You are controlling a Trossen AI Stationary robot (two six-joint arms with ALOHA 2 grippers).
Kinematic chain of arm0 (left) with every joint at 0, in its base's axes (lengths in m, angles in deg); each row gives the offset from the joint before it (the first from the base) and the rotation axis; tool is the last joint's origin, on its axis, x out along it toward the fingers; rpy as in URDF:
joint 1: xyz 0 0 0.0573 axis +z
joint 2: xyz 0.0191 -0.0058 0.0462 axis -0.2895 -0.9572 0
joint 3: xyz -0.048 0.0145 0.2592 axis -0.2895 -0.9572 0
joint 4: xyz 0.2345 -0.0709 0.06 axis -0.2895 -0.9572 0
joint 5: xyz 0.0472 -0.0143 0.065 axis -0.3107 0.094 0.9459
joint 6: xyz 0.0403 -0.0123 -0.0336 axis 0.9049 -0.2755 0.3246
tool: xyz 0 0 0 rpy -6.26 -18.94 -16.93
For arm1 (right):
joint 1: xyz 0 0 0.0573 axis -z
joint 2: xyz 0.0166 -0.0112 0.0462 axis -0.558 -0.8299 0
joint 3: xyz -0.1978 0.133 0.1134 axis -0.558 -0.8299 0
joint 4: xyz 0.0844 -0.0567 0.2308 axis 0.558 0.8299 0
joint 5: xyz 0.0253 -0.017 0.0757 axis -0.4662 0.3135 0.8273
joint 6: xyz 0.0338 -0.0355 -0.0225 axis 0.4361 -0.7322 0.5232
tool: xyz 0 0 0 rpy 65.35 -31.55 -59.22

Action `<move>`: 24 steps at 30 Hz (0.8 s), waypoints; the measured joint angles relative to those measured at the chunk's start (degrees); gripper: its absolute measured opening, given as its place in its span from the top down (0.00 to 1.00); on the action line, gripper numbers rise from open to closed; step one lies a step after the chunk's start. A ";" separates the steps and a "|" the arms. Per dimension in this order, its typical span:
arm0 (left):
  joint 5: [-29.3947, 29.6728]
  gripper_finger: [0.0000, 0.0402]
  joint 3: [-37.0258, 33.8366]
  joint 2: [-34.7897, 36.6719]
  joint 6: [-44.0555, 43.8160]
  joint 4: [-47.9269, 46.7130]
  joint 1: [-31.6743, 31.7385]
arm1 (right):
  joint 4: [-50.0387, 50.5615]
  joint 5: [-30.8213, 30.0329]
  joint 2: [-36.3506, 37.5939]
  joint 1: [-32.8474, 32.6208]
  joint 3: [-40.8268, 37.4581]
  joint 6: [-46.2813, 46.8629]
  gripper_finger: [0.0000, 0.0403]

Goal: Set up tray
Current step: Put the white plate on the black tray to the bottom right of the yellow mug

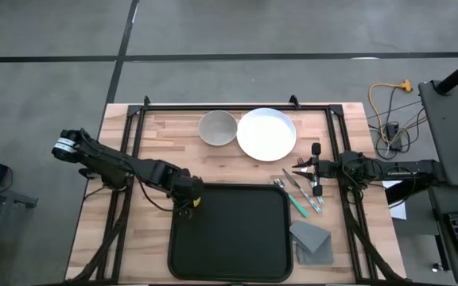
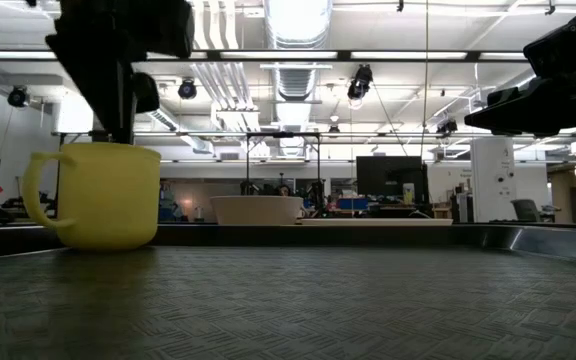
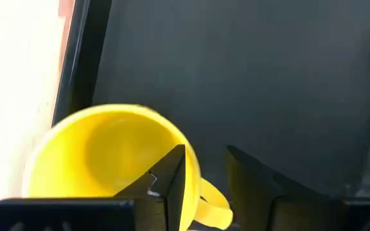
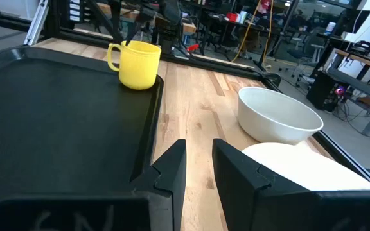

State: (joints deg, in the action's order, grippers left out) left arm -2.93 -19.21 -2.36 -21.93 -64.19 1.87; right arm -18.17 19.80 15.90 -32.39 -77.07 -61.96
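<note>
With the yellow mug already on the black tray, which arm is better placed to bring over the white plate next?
Probably the right. The right gripper hovers beside the round white plate, its fingers open and empty. The left gripper is across the black rectangular tray, at the yellow ceramic mug.

Grey floor (image 1: 293, 28), lit ceiling ducts (image 2: 293, 40)
</note>
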 joint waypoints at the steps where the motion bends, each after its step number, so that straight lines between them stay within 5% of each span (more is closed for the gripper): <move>1: -0.02 0.77 0.50 0.00 0.01 0.01 0.00 | 0.00 0.00 0.00 0.01 0.00 0.00 0.83; 14: 0.14 0.77 5.80 0.02 0.79 0.28 0.00 | 0.00 0.00 -0.02 0.02 0.00 0.00 0.83; 24: 0.45 0.77 4.94 0.27 20.30 2.79 0.40 | 0.00 0.00 0.00 -0.01 0.00 -0.02 0.83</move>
State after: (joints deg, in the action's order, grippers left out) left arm -2.49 -14.27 -2.09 -1.63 -61.40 2.27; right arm -18.17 19.80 15.90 -32.40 -77.07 -61.98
